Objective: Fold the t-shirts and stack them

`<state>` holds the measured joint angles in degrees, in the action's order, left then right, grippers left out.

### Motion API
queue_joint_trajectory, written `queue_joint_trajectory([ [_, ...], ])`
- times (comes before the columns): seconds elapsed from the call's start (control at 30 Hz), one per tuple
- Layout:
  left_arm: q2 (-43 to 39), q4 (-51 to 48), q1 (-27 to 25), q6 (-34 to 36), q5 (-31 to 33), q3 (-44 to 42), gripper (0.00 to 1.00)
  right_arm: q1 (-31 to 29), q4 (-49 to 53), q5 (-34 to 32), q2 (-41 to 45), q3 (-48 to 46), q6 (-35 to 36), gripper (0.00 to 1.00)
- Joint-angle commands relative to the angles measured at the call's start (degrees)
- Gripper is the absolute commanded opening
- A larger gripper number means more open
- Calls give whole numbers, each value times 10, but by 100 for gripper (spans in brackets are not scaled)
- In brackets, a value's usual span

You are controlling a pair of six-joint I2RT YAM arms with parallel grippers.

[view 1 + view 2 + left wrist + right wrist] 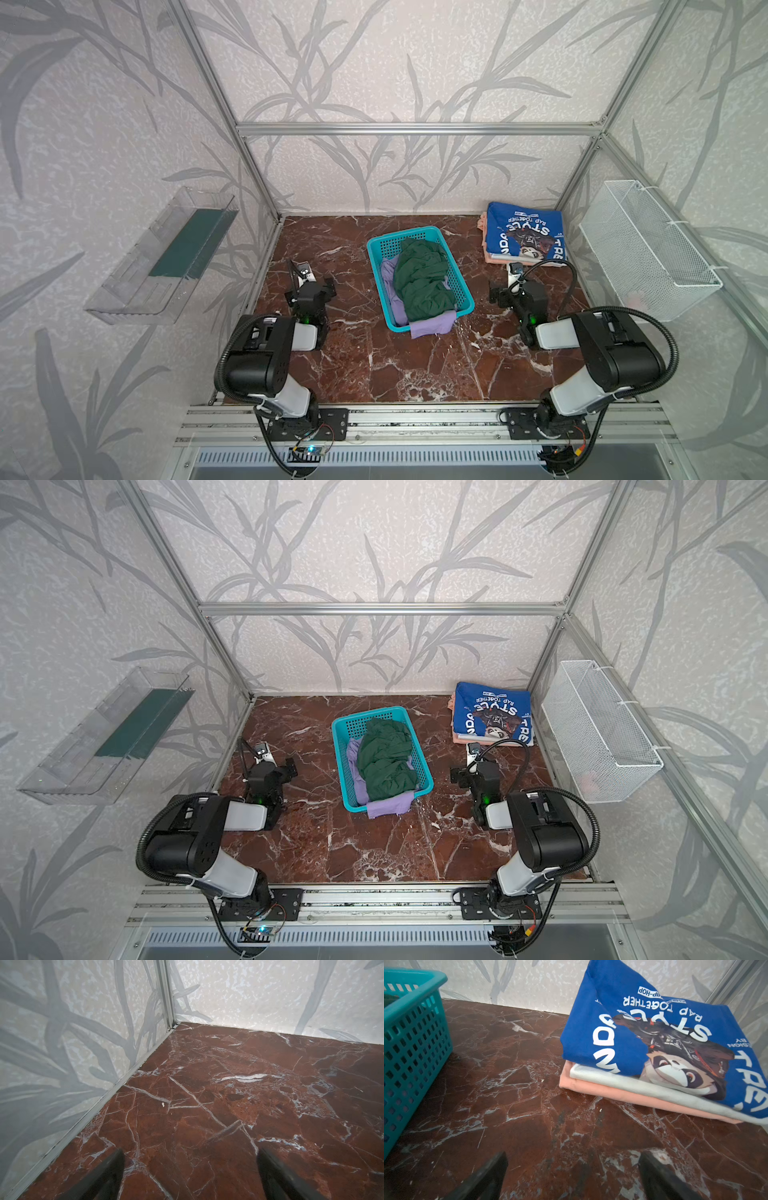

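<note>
A crumpled dark green t-shirt (422,282) (384,762) fills the turquoise basket (380,249) (345,729) at the table's middle. Under it lies a lavender t-shirt (432,328) (390,806) that hangs over the near rim. At the back right, a folded royal blue t-shirt (525,232) (492,712) (654,1032) tops a stack, with a white layer and a peach t-shirt (612,1091) beneath. My left gripper (311,286) (270,771) (190,1151) hovers open and empty left of the basket. My right gripper (515,291) (478,775) (572,1153) is open and empty between basket and stack.
The red marble tabletop (415,365) is walled on three sides by an aluminium frame. A clear plastic shelf (166,257) hangs on the left wall and a white wire basket (648,245) on the right. The turquoise basket's wall (411,1032) stands near my right gripper.
</note>
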<state>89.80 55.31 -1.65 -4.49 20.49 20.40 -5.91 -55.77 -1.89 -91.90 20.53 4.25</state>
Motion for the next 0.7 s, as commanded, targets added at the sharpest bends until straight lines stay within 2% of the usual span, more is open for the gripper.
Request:
queue_joint_trajectory([
  [0.0, 5, 9, 2, 7, 0, 6, 99, 2, -4, 10, 9, 9, 4, 99],
  [0.67, 5, 9, 2, 8, 1, 6, 98, -6, -10, 1, 8, 7, 10, 99],
])
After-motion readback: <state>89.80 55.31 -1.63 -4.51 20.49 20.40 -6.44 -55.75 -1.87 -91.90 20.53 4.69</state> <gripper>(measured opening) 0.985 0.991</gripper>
